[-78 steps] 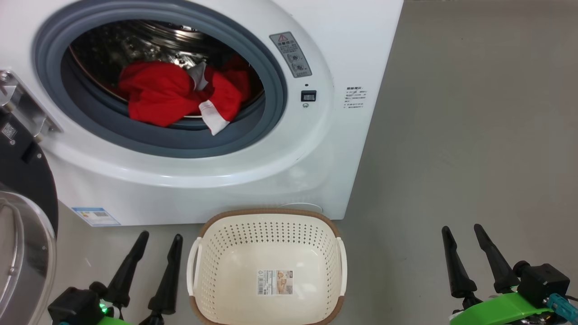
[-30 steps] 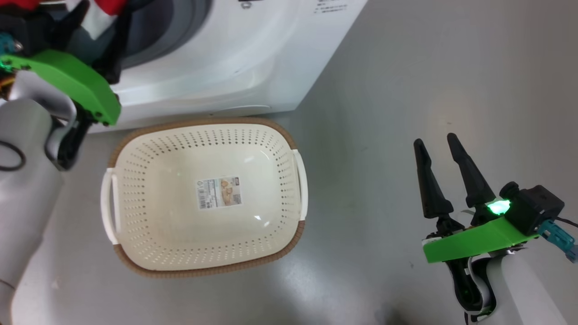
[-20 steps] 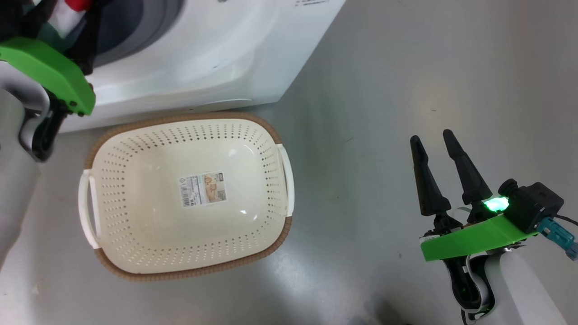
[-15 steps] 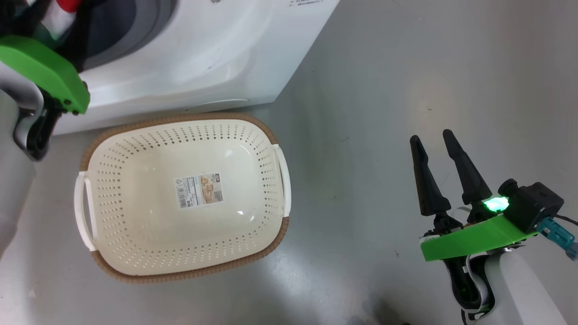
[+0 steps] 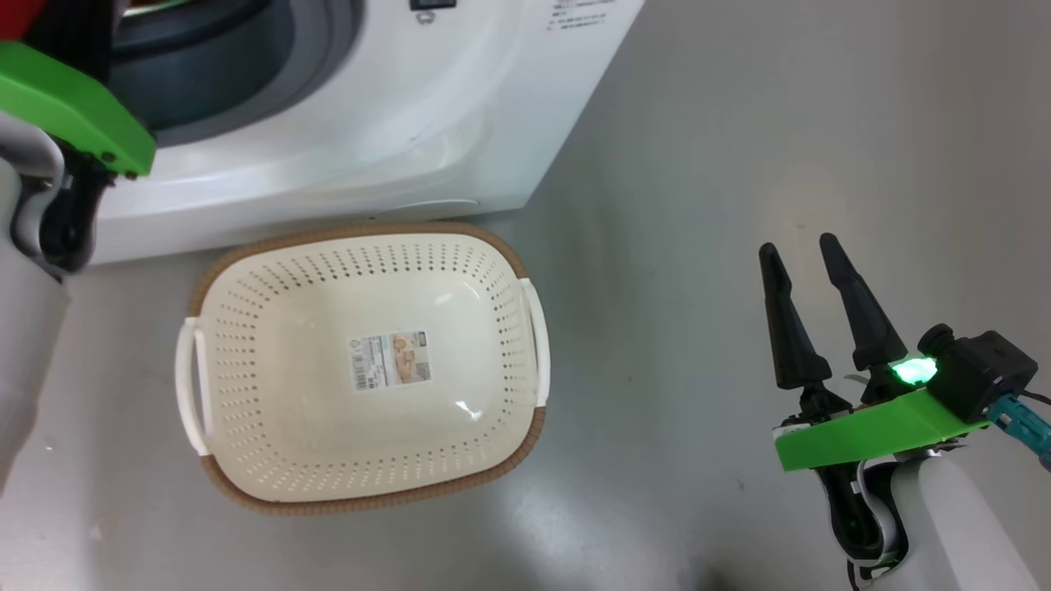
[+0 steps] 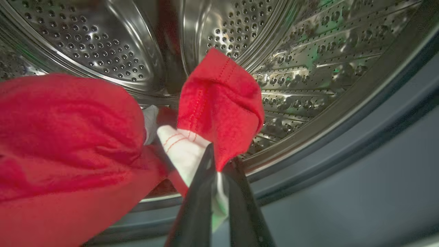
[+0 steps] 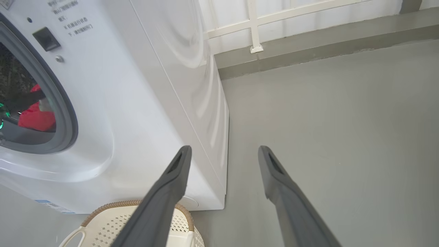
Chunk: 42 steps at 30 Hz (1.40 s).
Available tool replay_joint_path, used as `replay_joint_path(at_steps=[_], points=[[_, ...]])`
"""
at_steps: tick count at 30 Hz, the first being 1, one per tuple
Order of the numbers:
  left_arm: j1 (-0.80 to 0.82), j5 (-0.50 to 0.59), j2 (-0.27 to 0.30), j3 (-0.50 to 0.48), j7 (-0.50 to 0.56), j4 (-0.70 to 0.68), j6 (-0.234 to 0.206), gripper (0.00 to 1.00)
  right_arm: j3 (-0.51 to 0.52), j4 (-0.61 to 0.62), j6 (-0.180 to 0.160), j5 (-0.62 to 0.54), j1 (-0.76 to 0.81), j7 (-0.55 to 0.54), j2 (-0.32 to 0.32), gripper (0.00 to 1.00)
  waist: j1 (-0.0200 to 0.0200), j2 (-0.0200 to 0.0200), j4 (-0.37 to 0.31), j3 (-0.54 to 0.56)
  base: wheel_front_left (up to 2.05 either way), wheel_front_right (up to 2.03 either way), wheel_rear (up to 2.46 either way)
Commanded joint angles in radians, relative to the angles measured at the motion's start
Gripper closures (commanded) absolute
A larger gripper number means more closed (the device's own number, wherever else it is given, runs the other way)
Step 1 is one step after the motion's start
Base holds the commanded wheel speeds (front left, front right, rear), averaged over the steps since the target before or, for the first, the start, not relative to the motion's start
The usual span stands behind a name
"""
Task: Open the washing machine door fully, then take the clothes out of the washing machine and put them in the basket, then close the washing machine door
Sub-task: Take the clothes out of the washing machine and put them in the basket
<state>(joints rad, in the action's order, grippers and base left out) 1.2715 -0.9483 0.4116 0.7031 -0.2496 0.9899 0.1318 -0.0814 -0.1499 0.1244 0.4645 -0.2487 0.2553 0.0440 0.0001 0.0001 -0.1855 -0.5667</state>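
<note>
Inside the washing machine's (image 5: pixel 345 123) steel drum (image 6: pixel 308 51), my left gripper (image 6: pixel 222 156) is shut on a red and white fold of the clothes (image 6: pixel 219 99). The rest of the red heap (image 6: pixel 68 137) lies to its left on the drum floor. In the head view my left arm's green wrist bracket (image 5: pixel 74 107) reaches into the opening. The cream basket (image 5: pixel 493 246) stands empty on the floor in front of the machine. My right gripper (image 5: pixel 798 246) hangs open over bare floor to the basket's right, holding nothing. The washing machine door is out of view.
A grey rubber gasket (image 6: pixel 343 171) rings the drum mouth just below my left fingers. Grey floor (image 5: pixel 780 123) stretches to the right of the machine. In the right wrist view a low wall ledge with a white rail (image 7: pixel 253 34) runs behind the machine (image 7: pixel 137 103).
My left gripper has closed on the fold of red and white cloth inside the drum. The head camera has shifted a little; the right gripper stays open but has moved a little.
</note>
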Motion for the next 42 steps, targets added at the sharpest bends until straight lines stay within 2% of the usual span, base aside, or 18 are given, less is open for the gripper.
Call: replay_joint_path(at_steps=[1, 7, 13, 17, 26, 42], points=[[-0.024, 0.024, 0.042, -0.048, -0.012, -0.032, -0.001, 1.0, -0.013, 0.016, 0.006, -0.013, 0.018, 0.006, 0.006, 0.0, -0.0001, -0.0001, 0.022, 0.025, 0.0, 0.0, 0.0], [-0.186, 0.147, 0.001, -0.283, -0.012, -0.183, -0.001, 1.0, 0.008, 0.005, 0.006, -0.027, 0.039, 0.006, 0.006, 0.0, -0.0001, -0.0001, 0.061, 0.08, 0.0, 0.0, 0.0], [-0.379, 0.292, -0.082, -0.492, -0.012, -0.364, -0.001, 1.0, 0.03, -0.004, 0.006, -0.041, 0.06, 0.006, 0.006, 0.0, -0.0001, -0.0001, 0.098, 0.132, 0.0, 0.0, 0.0], [-0.501, 0.366, -0.139, -0.587, -0.012, -0.489, -0.001, 1.0, 0.046, -0.009, 0.006, -0.049, 0.08, 0.006, 0.006, 0.0, -0.0001, -0.0001, 0.118, 0.162, 0.0, 0.0, 0.0], [-0.692, 0.443, -0.222, -0.698, -0.012, -0.753, -0.001, 1.0, 0.061, -0.007, 0.006, -0.059, 0.11, 0.006, 0.006, 0.0, -0.0001, -0.0001, 0.143, 0.191, 0.0, 0.0, 0.0], [-0.864, 0.471, -0.27, -0.745, -0.012, -1.122, -0.001, 1.0, 0.064, -0.004, 0.006, -0.057, 0.111, 0.006, 0.006, 0.0, -0.0001, -0.0001, 0.143, 0.189, 0.0, 0.0, 0.0]])
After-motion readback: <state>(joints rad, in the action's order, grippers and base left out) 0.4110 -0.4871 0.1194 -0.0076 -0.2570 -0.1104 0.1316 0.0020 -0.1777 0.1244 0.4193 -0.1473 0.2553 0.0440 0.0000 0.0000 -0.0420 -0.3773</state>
